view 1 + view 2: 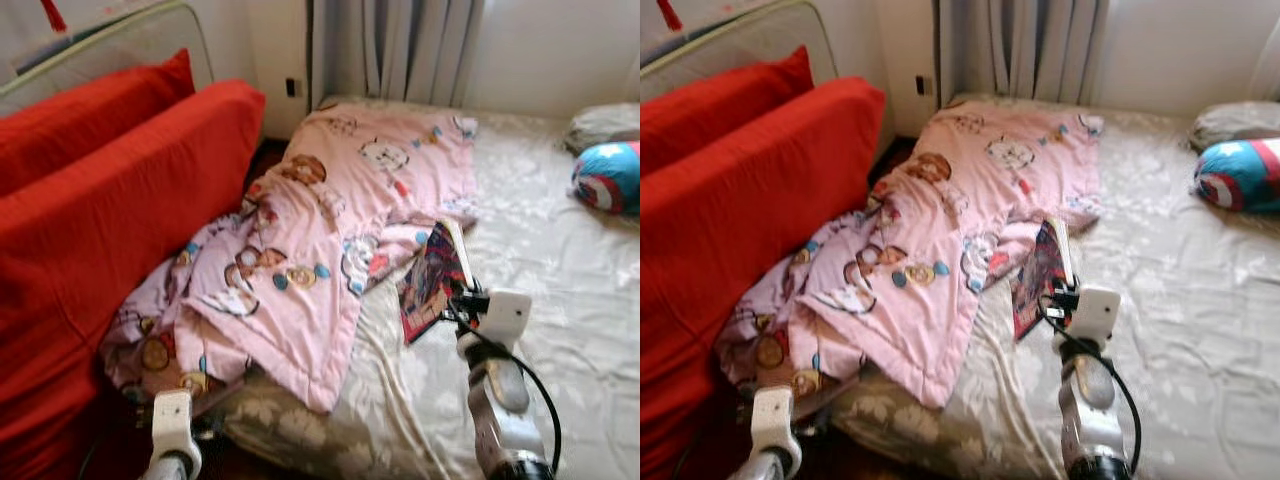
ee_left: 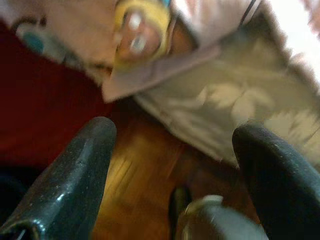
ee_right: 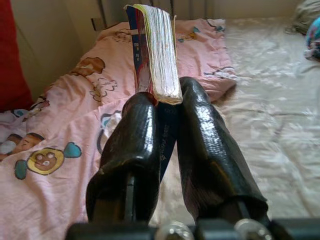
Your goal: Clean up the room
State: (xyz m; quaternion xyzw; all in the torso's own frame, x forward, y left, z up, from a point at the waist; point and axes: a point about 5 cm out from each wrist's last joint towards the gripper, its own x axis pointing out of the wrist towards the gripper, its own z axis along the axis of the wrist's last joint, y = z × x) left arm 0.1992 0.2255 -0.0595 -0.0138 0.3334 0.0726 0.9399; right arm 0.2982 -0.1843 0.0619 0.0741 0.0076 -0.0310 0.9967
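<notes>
A book (image 1: 432, 280) with a dark, colourful cover is held above the bed, its cover hanging open. My right gripper (image 3: 162, 107) is shut on the book (image 3: 157, 55), with the page edges standing up between the black fingers (image 3: 205, 135). A rumpled pink cartoon-print blanket (image 1: 320, 240) lies across the left half of the bed, trailing off its near corner. My left gripper (image 2: 175, 150) is open and low beside the bed's near corner, over the wooden floor (image 2: 145, 185). The left wrist (image 1: 172, 425) shows at the bottom edge.
A large red cushion (image 1: 110, 220) leans at the left with a second red cushion (image 1: 90, 110) behind it. The beige patterned bedsheet (image 1: 560, 300) covers the mattress. A blue, red and white pillow (image 1: 608, 178) and a grey pillow (image 1: 605, 125) lie at the far right. Curtains (image 1: 400, 50) hang behind.
</notes>
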